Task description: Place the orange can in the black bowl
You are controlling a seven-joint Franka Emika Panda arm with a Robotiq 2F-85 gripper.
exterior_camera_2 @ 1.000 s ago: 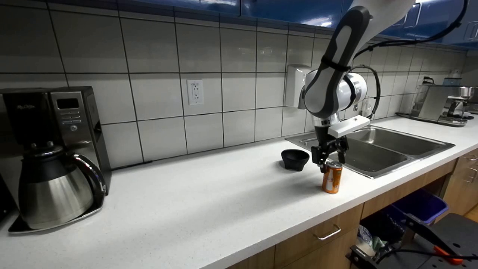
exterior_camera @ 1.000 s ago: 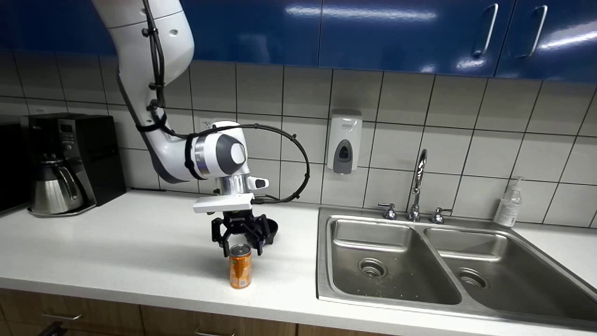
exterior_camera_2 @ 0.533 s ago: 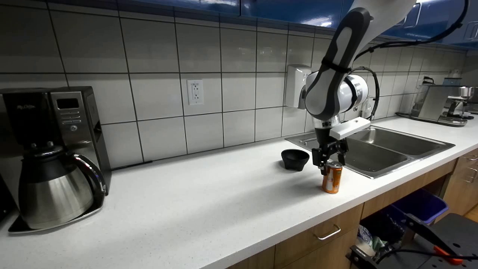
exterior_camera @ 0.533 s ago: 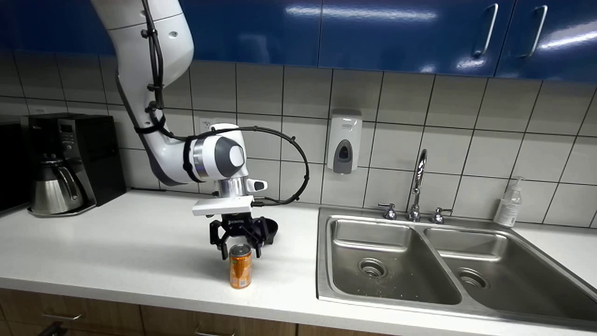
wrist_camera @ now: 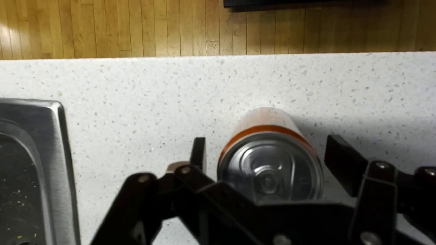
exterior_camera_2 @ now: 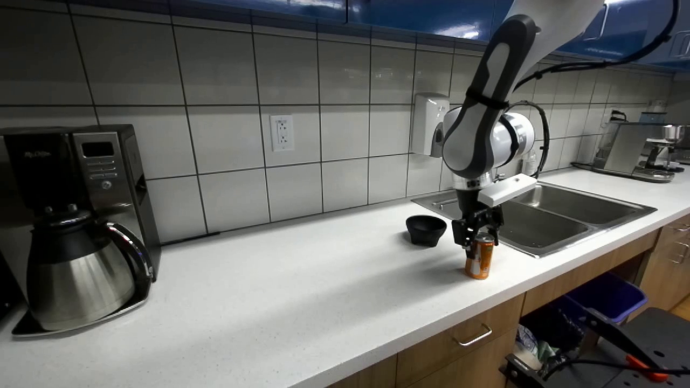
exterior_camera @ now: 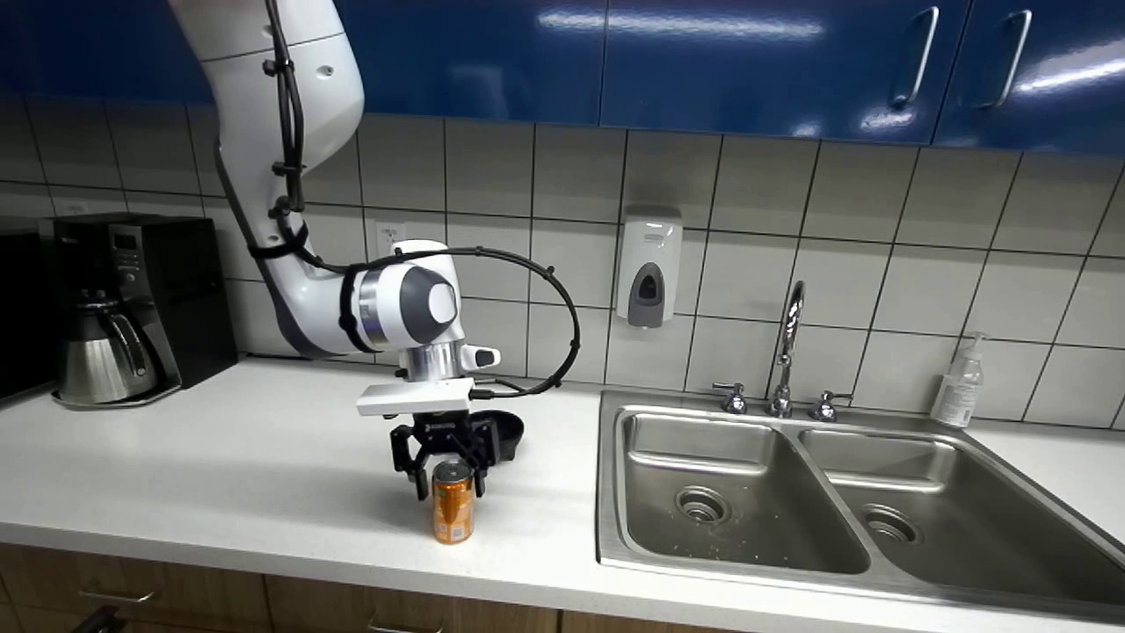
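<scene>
Currently | orange can (exterior_camera: 453, 514): upright | top between parted fingers (wrist_camera: 344, 163) of tool (exterior_camera: 451, 489)

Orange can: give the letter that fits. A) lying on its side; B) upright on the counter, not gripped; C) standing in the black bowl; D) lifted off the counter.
B: both exterior views show the orange can standing on the counter, and the wrist view shows the gripper open, with a gap on each side of the can.
</scene>
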